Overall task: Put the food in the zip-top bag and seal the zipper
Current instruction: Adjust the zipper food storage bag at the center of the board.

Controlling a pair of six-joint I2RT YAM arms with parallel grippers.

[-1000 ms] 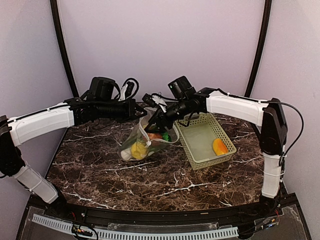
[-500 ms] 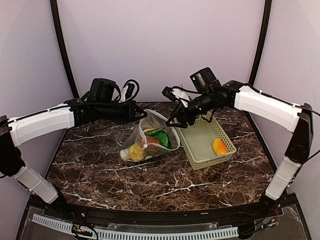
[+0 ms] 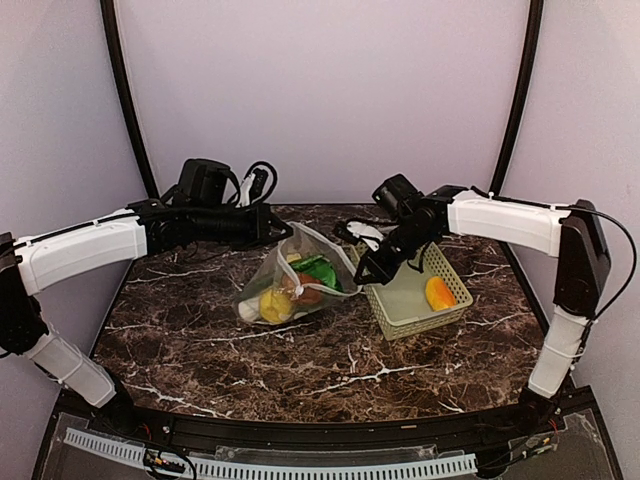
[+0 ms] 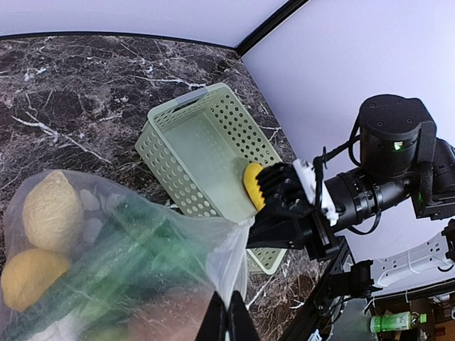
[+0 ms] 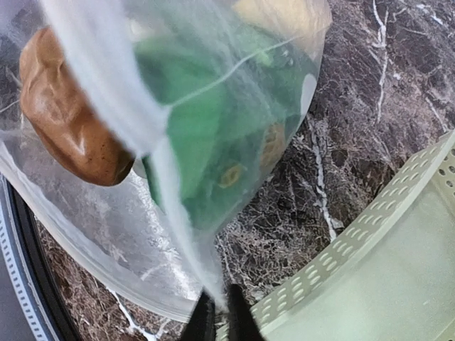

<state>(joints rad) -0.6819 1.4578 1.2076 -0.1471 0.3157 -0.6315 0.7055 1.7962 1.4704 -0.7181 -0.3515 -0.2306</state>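
Note:
The zip-top bag [image 3: 296, 282] lies tilted on the marble table, holding food: a green cabbage [image 5: 202, 135], a brown piece [image 5: 70, 121] and yellow pieces [image 3: 275, 303]. My left gripper [image 3: 279, 229] is shut on the bag's upper left edge, its jaws [image 4: 227, 325] pinching the clear plastic. At the bag's right corner next to the basket, my right gripper [image 3: 361, 274] is shut on the mouth edge. The whitish zipper [image 5: 171, 183] runs down into those jaws [image 5: 220, 317]. One more orange-yellow food piece [image 3: 438, 292] lies in the basket.
A light green slotted basket [image 3: 398, 318] stands right of the bag, its near wall [image 5: 370, 249] close to my right fingers. Black cables hang behind both wrists at the back of the table.
The right gripper drew out of the bag's mouth, swung right, then dropped to the bag's right corner and closed on its edge. The bag spread open towards the basket. The left gripper stayed put.

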